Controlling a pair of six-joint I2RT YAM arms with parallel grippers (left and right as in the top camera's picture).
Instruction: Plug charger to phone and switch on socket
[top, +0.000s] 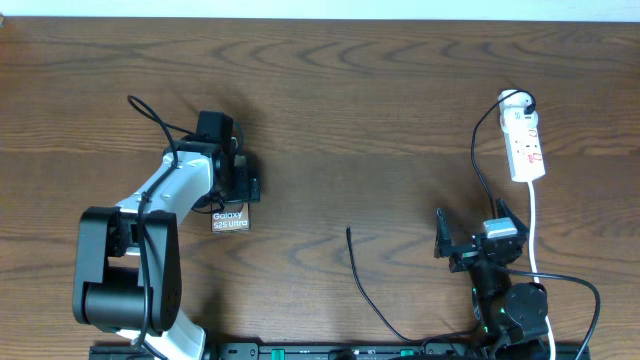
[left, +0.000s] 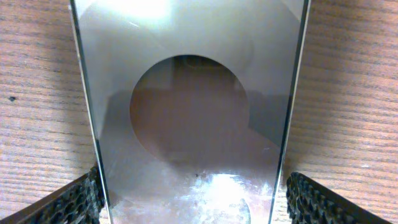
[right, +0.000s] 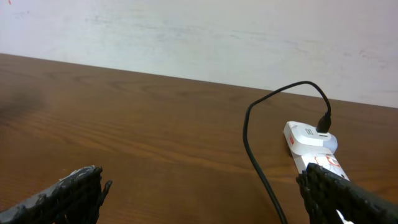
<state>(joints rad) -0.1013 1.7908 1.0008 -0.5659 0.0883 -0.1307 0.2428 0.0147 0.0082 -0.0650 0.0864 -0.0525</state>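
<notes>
The phone lies on the wooden table, and only its lettered end shows from under my left gripper. In the left wrist view the phone fills the space between the fingers of the left gripper. The left finger is at its edge and a thin gap shows at the right finger. The charger lies loose, with its tip near the table's middle. The socket lies at the far right and also shows in the right wrist view. My right gripper is open, empty and short of the socket.
A black cord runs from the plug at the socket's far end back toward the right arm. The socket's white cord trails toward the front edge beside the right arm. A pale wall stands behind the table.
</notes>
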